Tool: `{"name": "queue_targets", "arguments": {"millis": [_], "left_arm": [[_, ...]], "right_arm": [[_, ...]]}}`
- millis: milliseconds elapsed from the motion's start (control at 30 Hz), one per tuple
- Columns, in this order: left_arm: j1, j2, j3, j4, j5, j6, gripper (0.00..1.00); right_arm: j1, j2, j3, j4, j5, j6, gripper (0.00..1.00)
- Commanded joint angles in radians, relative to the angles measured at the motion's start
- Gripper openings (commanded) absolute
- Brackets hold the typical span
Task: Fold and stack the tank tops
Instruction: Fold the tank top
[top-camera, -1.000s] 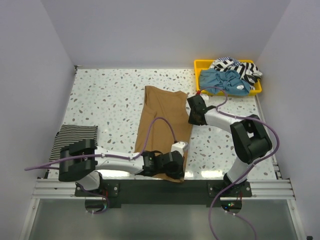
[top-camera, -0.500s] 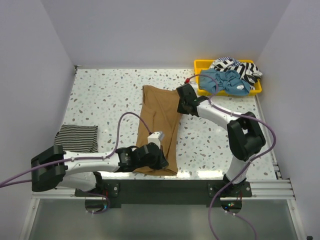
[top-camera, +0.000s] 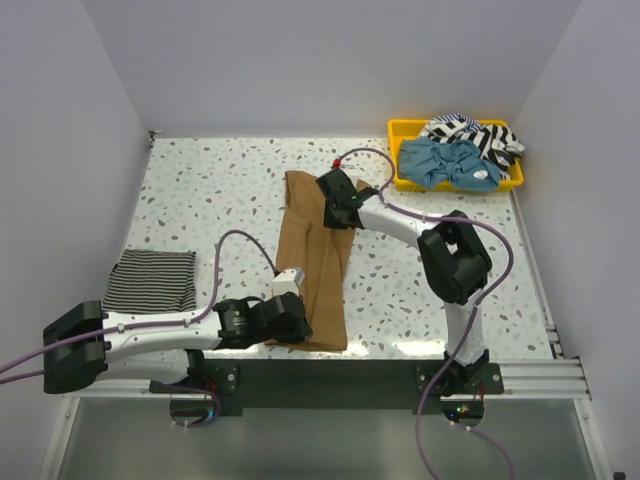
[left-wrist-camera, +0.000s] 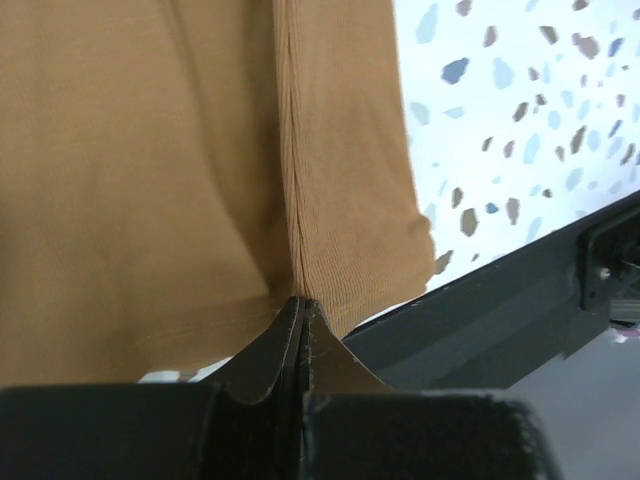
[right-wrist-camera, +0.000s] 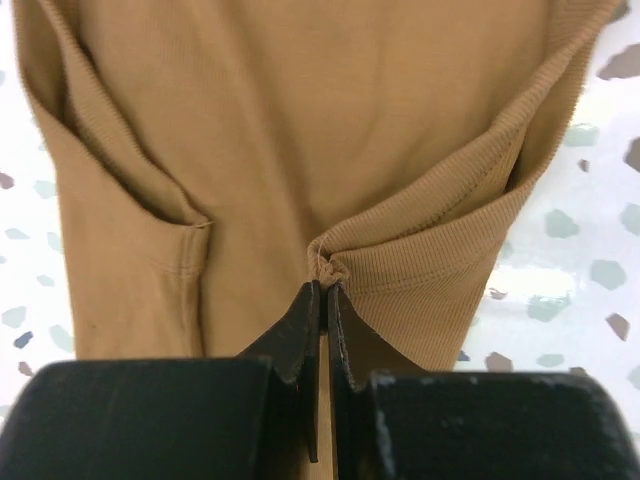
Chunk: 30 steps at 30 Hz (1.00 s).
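**STATUS: ONE TOP FOLDED, ONE IN WORK, REMAINDER IN TRAY**

**Top external view.** A striped tank top (top-camera: 152, 279) lies folded as a compact rectangle at the left side of the table (top-camera: 220, 190). This item judges as complete and as the likely base of the stack. The tan tank top (top-camera: 318, 255) lies lengthwise at the table centre as a long narrow strip, apparently doubled along its length, with the far end toward the back wall and the near end at the front edge. The right hand (top-camera: 330, 212) sits on the far end. The left hand (top-camera: 298, 328) sits on the near end. A light blue top (top-camera: 450, 163) and a wide-striped top (top-camera: 470, 132) lie crumpled in the yellow tray (top-camera: 400, 130) at the far right corner. At least these two remain unfolded. No stack exists yet.

**Left wrist view.** The left hand (left-wrist-camera: 302, 305) is pressed together on the tan tank top (left-wrist-camera: 150, 150) at its hem. A vertical crease runs up the cloth from the pinch point. The knit is fine-ribbed and smooth, with no hard wrinkles. The hem corner lies near the front edge of the table.

**Right wrist view.** The right hand (right-wrist-camera: 325, 290) pinches a gathered bit of bound edge of the tan tank top (right-wrist-camera: 330, 100). Ribbed binding curves away on both sides of the pinch. The cloth beyond lies flat.

**Remaining work, as judged.** Finish the lengthwise fold, fold crosswise, place on the striped tank top, then process the tray contents.
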Motion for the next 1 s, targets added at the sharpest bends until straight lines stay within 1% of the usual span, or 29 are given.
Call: {"name": "queue_targets", "arguments": {"millis": [0, 133, 367, 533, 633, 700, 733, 833, 867, 900, 933, 967], "left_arm": [[0.003, -0.041, -0.031, -0.067, -0.037, -0.036, 0.00], [0.003, -0.044, -0.048, -0.087, -0.026, -0.040, 0.00], [0.003, -0.033, -0.062, -0.096, -0.010, -0.025, 0.00], [0.001, 0.011, -0.039, -0.061, 0.038, 0.033, 0.00], [-0.011, 0.042, -0.007, -0.070, 0.056, 0.052, 0.00], [-0.018, 0.045, 0.004, -0.075, 0.066, 0.053, 0.00], [-0.020, 0.045, 0.006, -0.076, 0.073, 0.059, 0.00], [-0.020, 0.030, 0.027, -0.096, 0.079, 0.073, 0.01], [-0.020, 0.025, 0.047, -0.105, 0.078, 0.078, 0.05], [-0.020, 0.021, 0.058, -0.125, 0.075, 0.081, 0.16], [-0.022, 0.006, 0.068, -0.131, 0.073, 0.091, 0.21], [-0.020, -0.002, 0.091, -0.139, 0.072, 0.095, 0.26]], "right_arm": [[0.025, 0.023, 0.076, -0.017, 0.014, 0.016, 0.00], [0.048, 0.069, 0.128, -0.036, 0.023, 0.008, 0.00], [0.068, 0.131, 0.165, -0.062, 0.037, -0.003, 0.00], [0.070, 0.123, 0.140, -0.065, 0.058, -0.007, 0.00], [0.070, 0.097, 0.122, -0.077, 0.081, -0.018, 0.00], [0.070, 0.083, 0.108, -0.076, 0.091, -0.026, 0.02], [0.070, 0.073, 0.108, -0.074, 0.095, -0.035, 0.05], [0.070, 0.068, 0.117, -0.076, 0.098, -0.050, 0.08], [0.070, 0.068, 0.123, -0.080, 0.089, -0.056, 0.12], [0.070, 0.065, 0.127, -0.080, 0.086, -0.061, 0.15], [0.070, 0.053, 0.125, -0.077, 0.082, -0.064, 0.20], [0.071, 0.039, 0.124, -0.074, 0.078, -0.065, 0.28]]}}
